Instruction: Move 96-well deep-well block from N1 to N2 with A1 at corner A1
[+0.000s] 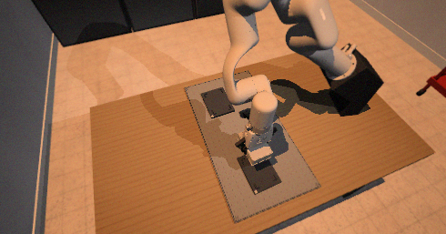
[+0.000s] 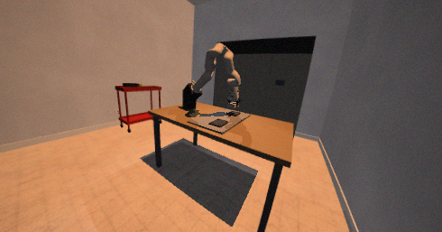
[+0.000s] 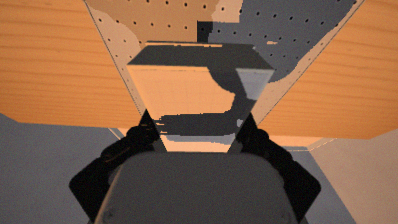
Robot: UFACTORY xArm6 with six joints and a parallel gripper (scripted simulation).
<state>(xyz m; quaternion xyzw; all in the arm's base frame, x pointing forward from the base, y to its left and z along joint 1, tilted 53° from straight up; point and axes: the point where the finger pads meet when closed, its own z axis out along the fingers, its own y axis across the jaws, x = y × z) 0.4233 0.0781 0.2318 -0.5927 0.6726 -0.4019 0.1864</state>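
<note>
My gripper [image 1: 258, 147] is shut on the white 96-well deep-well block [image 1: 260, 155] and holds it in the air over the grey perforated mat [image 1: 250, 147]. The block hangs just beyond the far edge of the dark plate nest N2 [image 1: 259, 176], which is empty. The dark plate nest N1 [image 1: 217, 102] at the mat's far end is empty too. In the wrist view the block [image 3: 200, 95] fills the middle, with the black fingers clamped on its two sides. The wells and the A1 corner are not visible. In the exterior view the gripper [image 2: 233, 102] hovers above the mat.
The arm's black base block [image 1: 357, 85] stands at the table's far right edge. A red cart [image 2: 135, 102] stands on the floor away from the table. The wooden table top [image 1: 150, 165] stretches wide on both sides of the mat.
</note>
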